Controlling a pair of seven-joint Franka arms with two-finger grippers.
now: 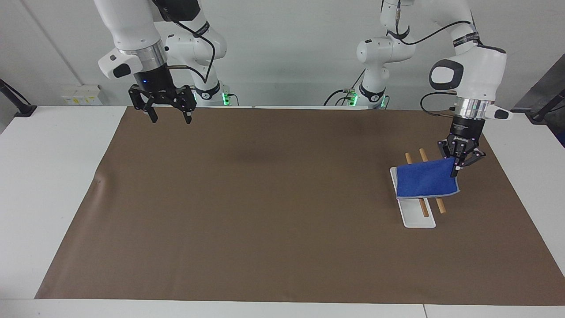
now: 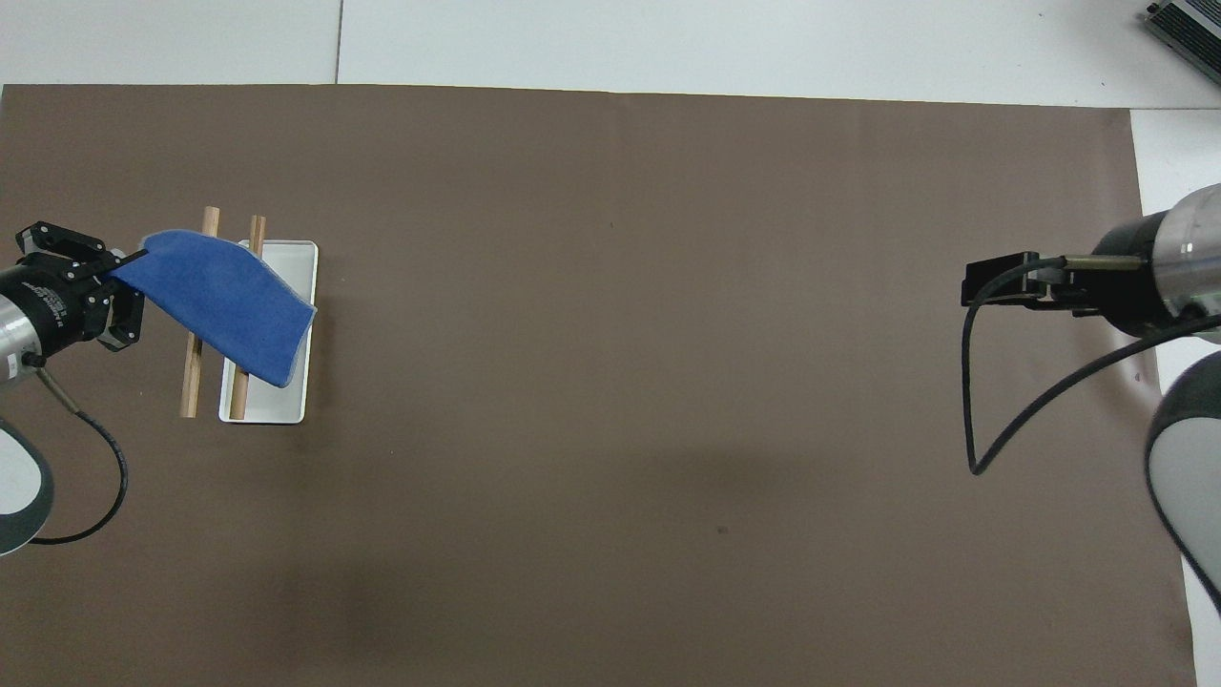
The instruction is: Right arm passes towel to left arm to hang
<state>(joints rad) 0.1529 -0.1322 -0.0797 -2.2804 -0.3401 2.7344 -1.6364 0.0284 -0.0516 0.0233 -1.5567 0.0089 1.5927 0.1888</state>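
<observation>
The towel (image 1: pixel 424 181) is held by one corner in the left gripper (image 1: pixel 459 165), whose jaws are closed on that corner, and it is spread over a small rack (image 1: pixel 417 212) made of a white base plate and two wooden rods (image 1: pixel 438 204). In the facing view the blue cloth is seen draped across both rods, with its free edge hanging toward the middle of the bench (image 1: pixel 282 212) and the ends of the rods showing on either side of it. In the overhead view the same towel (image 2: pixel 224 303) is seen stretched from the left gripper (image 2: pixel 110 286) across the rods (image 2: pixel 194 372) and partly over the white plate (image 2: pixel 286 382). The rack stands toward the left arm's end of the bench, well in from the corners. The right gripper (image 1: pixel 168 115) is held in the air over the brown mat, toward the right arm's end, with its jaws spread wide and nothing between them; the right arm is moving away toward its own side
</observation>
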